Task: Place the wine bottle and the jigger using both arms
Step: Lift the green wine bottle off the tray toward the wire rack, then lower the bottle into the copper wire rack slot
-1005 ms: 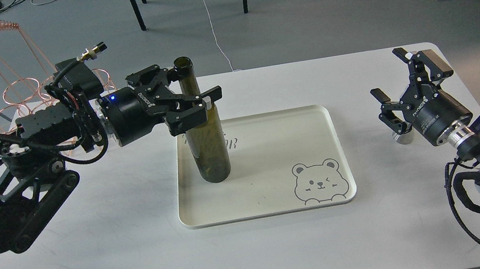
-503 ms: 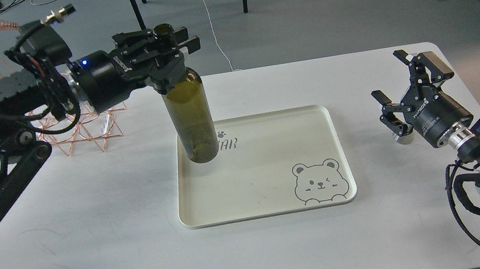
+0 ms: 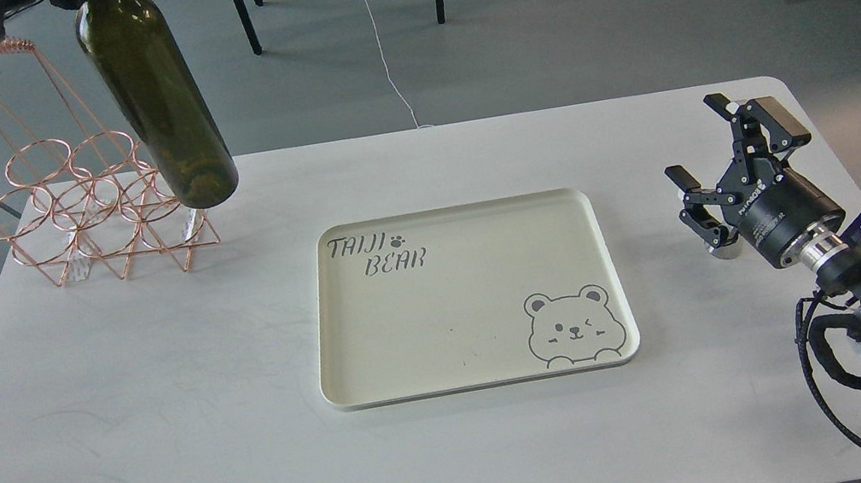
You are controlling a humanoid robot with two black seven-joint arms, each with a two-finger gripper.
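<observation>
While the wine bottle (image 3: 154, 95) hangs tilted above the copper rack (image 3: 99, 209), its left pincer is out of frame; right pincer (image 3: 716, 163) gapes empty over the jigger (image 3: 726, 248) on the tabletop (image 3: 163, 405).

A tray (image 3: 481, 372) sits mid-desk (image 3: 165, 422). A wire rack (image 3: 90, 218) stands at the far left corner, a bottle (image 3: 157, 95) in the air above it. The right gripper (image 3: 715, 157) is right of the tray.

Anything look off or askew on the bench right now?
Only the wine bottle: tilted in mid-air above the copper wire rack, its neck out of frame at the top. The tray sits square; nothing spilled or broken.
</observation>
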